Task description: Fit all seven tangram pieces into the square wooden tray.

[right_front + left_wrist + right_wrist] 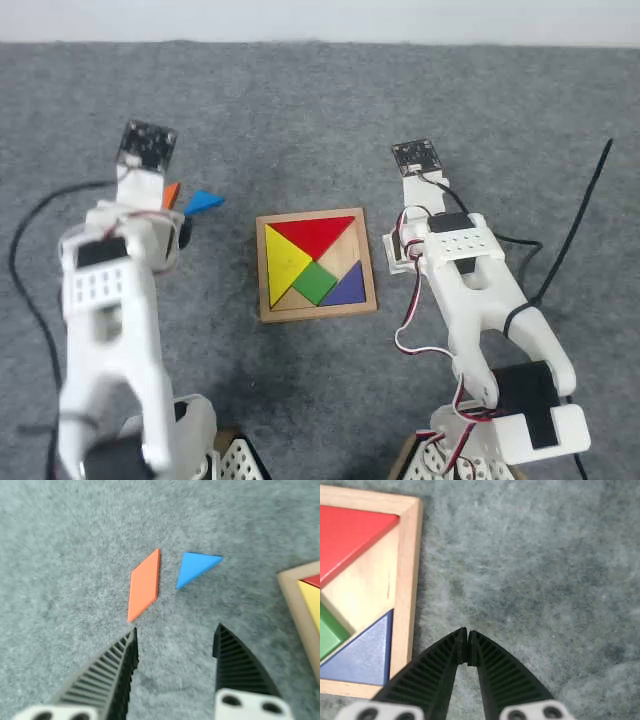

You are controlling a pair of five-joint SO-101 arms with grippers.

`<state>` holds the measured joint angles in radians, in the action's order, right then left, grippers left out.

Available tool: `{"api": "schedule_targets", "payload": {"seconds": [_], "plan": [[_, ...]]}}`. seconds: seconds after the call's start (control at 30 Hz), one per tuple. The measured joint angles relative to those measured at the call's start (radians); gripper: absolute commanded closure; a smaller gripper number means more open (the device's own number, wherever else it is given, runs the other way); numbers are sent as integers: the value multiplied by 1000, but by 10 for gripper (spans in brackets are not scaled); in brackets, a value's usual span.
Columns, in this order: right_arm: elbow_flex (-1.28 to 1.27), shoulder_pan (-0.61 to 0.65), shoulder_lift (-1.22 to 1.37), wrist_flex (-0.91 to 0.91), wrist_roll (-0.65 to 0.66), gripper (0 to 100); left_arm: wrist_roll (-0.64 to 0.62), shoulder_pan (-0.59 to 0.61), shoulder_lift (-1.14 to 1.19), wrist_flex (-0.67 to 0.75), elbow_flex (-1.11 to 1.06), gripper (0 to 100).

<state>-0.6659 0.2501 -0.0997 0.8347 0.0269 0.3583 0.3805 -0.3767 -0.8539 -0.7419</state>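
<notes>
The square wooden tray (pixel 317 303) lies mid-table and holds a red triangle (pixel 315 236), a yellow triangle (pixel 282 262), a green square (pixel 317 282) and a violet-blue triangle (pixel 347 290). Bare wood shows in its right part and in a near corner. An orange parallelogram (pixel 144 585) and a light blue triangle (pixel 195 567) lie flat on the carpet left of the tray. My left gripper (pixel 175 632) hangs open just short of those two pieces, holding nothing. My right gripper (pixel 467 635) is shut and empty, low over the carpet beside the tray's right rim (pixel 410 580).
Grey carpet covers the whole table. Black cables trail at the far left (pixel 25 260) and far right (pixel 575 235). The arm bases stand along the near edge. Open carpet stretches behind the tray.
</notes>
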Motion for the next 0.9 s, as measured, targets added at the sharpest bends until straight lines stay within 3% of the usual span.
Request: {"api": "schedule_targets", "payload": {"seconds": [0.37,0.5,0.73,0.9], "plan": [[-101,2,-115,-12,0,992,28,-12,539,0,436,761],[-127,2,-144,-37,0,992,190,-51,687,-38,580,761],[-129,2,-146,-43,8,992,497,-120,891,-308,862,761],[-129,2,-146,-43,8,992,614,-123,1043,-407,1079,761]]}}
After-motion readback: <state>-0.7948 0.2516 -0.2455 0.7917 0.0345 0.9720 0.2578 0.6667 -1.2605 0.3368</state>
